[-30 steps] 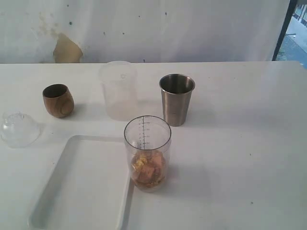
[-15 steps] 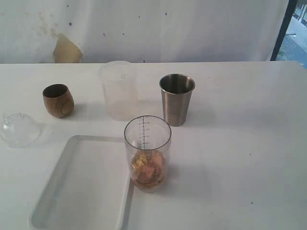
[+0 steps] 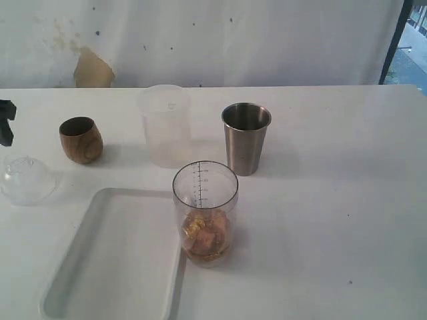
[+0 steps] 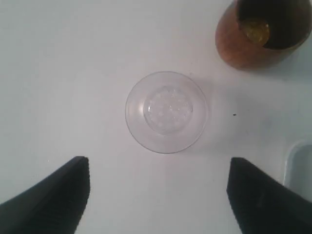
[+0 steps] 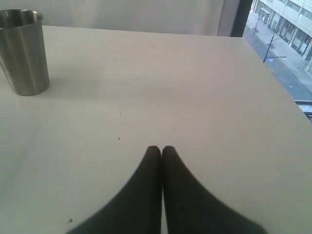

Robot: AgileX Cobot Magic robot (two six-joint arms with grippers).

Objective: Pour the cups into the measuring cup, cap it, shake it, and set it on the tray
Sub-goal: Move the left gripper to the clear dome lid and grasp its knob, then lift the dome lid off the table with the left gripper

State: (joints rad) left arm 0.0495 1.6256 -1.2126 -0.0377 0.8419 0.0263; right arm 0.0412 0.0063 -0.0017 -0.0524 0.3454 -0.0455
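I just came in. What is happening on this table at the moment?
The left gripper hovers open above the clear domed lid, which lies on the table beside the wooden cup. It holds nothing. The right gripper is shut and empty, apart from the steel tumbler. The measuring cup stands uncapped beside the tray, with brownish pieces at its bottom.

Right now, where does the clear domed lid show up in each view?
Exterior view: the domed lid sits at the far left edge, nearer the camera than the wooden cup.
Left wrist view: the domed lid is in the middle of the picture, with the wooden cup in a corner.
Right wrist view: not in it.
Shared landmark: the wooden cup, close beside the lid in both views that show it.
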